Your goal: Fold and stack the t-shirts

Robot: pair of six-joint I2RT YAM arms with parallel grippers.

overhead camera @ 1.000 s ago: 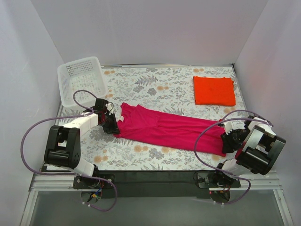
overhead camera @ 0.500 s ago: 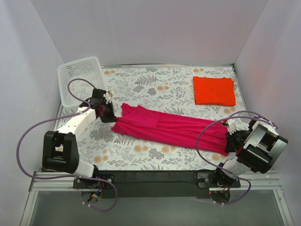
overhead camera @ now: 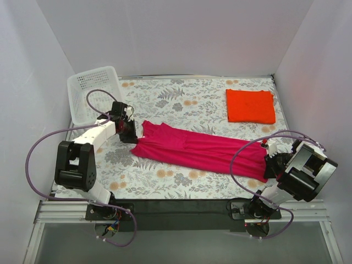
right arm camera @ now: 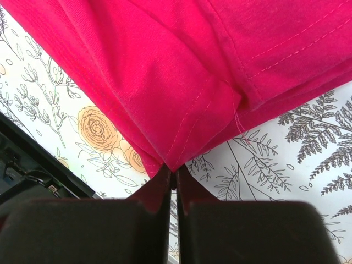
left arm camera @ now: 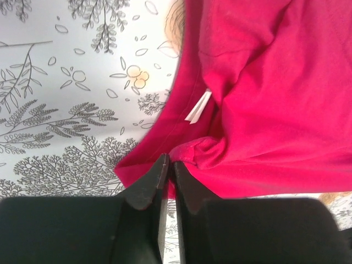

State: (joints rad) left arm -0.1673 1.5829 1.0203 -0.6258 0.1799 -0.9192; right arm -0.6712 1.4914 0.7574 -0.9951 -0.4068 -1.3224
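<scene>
Bright, even, diffuse light here, only faint soft shadows on the counter (overhead camera: pixel 181 104), colours vivid, overhead view crisp, and up close the left tool (left arm camera: pixel 168 165) and right tool (right arm camera: pixel 173 171) show near-black, detail lost.

No legible text; white tag (left arm camera: pixel 198 106) on magenta t-shirt (left arm camera: pixel 264 99) unreadable.

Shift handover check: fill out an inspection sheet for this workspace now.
Surface: floral tablecloth, lying flat.
Job's things: magenta t-shirt stretched in a long band across the front; orange t-shirt folded at the far right, apart from it.
Clutter: white basket at the far left corner.
Grippers: left gripper shut on the magenta t-shirt's left end; right gripper shut on its right hem corner.
Cables: purple cables loop off both arms; one crosses above the shirt's right end.
Surroundings: white walls on three sides.
</scene>
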